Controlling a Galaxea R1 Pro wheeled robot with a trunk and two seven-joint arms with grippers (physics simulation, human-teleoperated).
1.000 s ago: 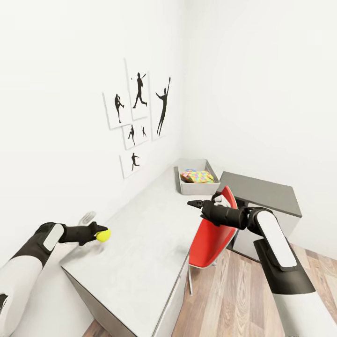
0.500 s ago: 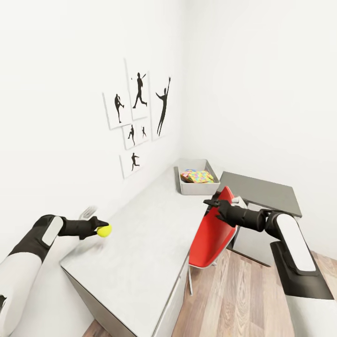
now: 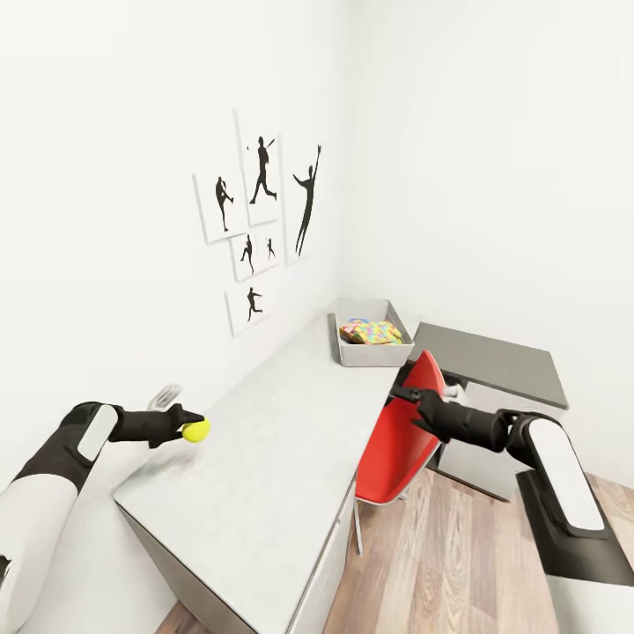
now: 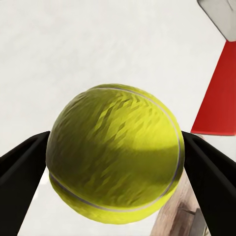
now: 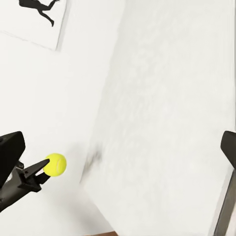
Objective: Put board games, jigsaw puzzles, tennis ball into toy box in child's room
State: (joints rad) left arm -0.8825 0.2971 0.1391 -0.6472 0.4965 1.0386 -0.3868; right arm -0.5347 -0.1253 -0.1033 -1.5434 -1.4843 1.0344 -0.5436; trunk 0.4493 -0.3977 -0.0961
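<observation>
My left gripper (image 3: 187,429) is shut on the yellow tennis ball (image 3: 196,430) and holds it just above the near left part of the pale grey table (image 3: 282,440), close to the wall. In the left wrist view the tennis ball (image 4: 115,155) sits between both black fingers (image 4: 19,169). The light grey toy box (image 3: 377,355) stands at the table's far end with a jigsaw puzzle (image 3: 373,332) lying inside. My right gripper (image 3: 401,396) is open and empty, above the red chair's back. Its camera looks across at the tennis ball (image 5: 54,164).
A red chair (image 3: 401,440) stands against the table's right edge, under my right forearm. The lower dark-grey-topped section (image 3: 493,357) joins the table beside the toy box. White walls close in on the left and far sides. Wooden floor (image 3: 440,563) lies at the right.
My left gripper has lifted the tennis ball slightly. My right arm has swung right and lower, its gripper now further out over the chair back.
</observation>
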